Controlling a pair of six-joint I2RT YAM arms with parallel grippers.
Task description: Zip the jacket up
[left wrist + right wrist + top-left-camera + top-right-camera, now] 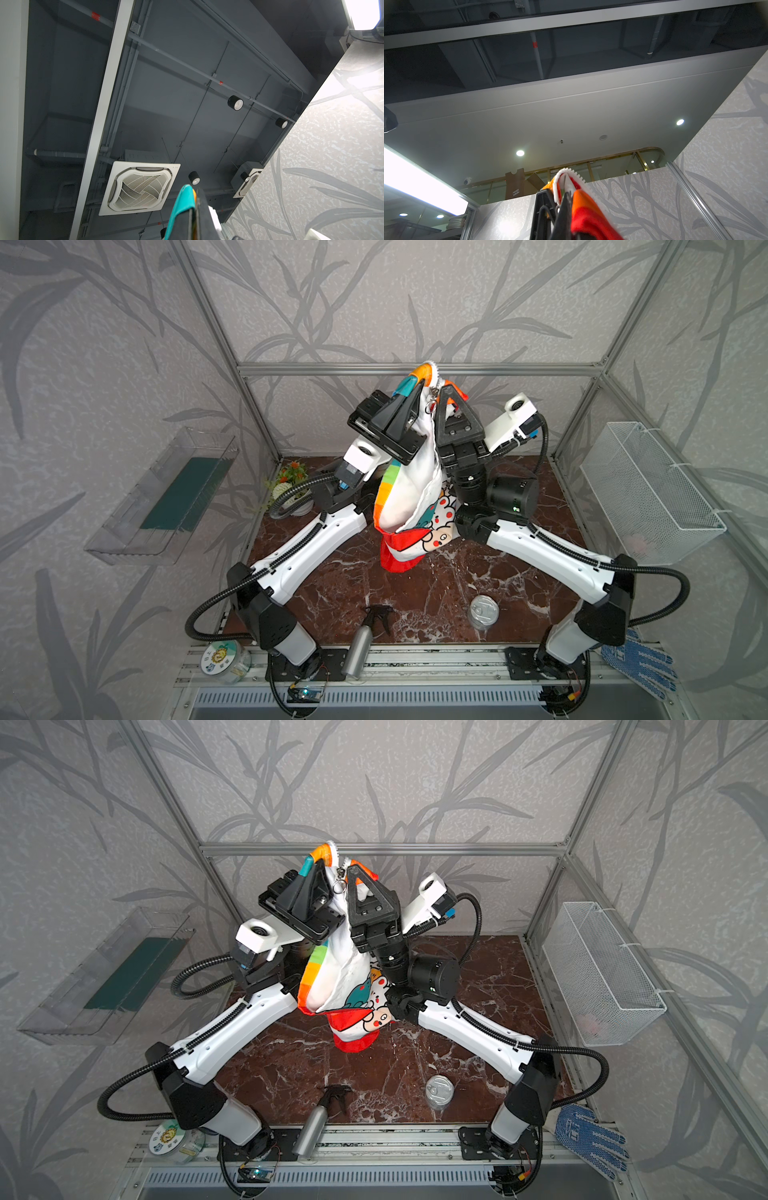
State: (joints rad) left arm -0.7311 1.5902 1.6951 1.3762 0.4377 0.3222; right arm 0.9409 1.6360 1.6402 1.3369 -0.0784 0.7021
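Two claws are clamped tight on the jacket [409,493], which hangs in the air over the middle of the surface [415,601]. Your left claw [419,388] pinches the teal-and-orange striped edge at the garment's top. Your right claw [447,388], just beside it at 3 o'clock, grips the orange-and-red edge. The white zipper tape [571,172] arches over both claw tips, and the metal pull ring [430,406] dangles between them. Below the claws the front gapes open, with white lining showing and the red hood lowest, toward 6 o'clock. You cannot tell whether the hood touches the surface. A spray bottle [359,649] lies at 6 o'clock and a can [484,610] stands at 5 o'clock, both well apart from the jacket.
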